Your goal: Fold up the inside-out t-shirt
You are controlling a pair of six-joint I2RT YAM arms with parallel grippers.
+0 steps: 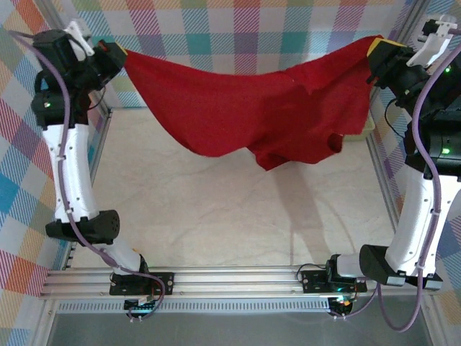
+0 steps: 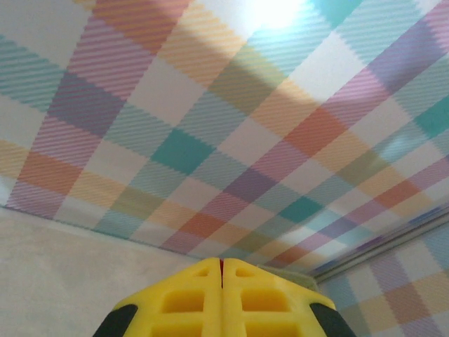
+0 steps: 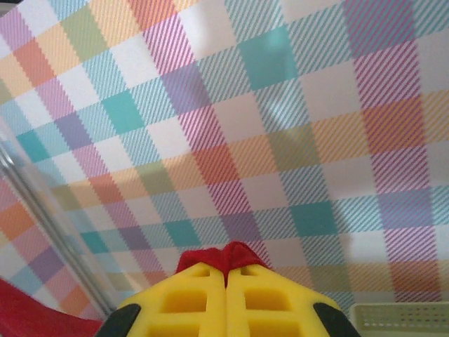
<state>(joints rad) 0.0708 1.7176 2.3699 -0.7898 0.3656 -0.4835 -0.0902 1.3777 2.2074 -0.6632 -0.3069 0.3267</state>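
Pinches a thin red sliver of the t-shirt (image 1: 252, 115) between the left fingers (image 2: 186, 302), pressed flat together with no gap. Clamps a small red tuft of the same cloth in the right fingers (image 3: 189, 302), likewise shut tight.

Carries both grips high above the desk (image 1: 216, 209), one over its far left corner, the other over its far right corner. Stretches the shirt between them as a sagging band above the far half of the desk, with a fairly taut upper edge and a lower edge drooping lowest just right of the desk's middle, bunched into a loose fold there. Appears to hang clear of the desk, judging by the shadow beneath. Partly hides a pale basket (image 3: 400, 316) at the desk's far right edge.

Reads as the spreading step, ahead of any fold. To do it well:
- Hold both clamps firm, given the small bite of cloth in each.
- Avoid pulling wider over the desk's corners, at the risk of a slipped edge.
- Lower both sides toward the desk at one pace, level with each other.
- Set the drooping edge down first, then draw toward the desk's near edge to lay the cloth flat rather than doubled.
- Watch the bunched fold right of the desk's middle.
- Steer clear of the basket.
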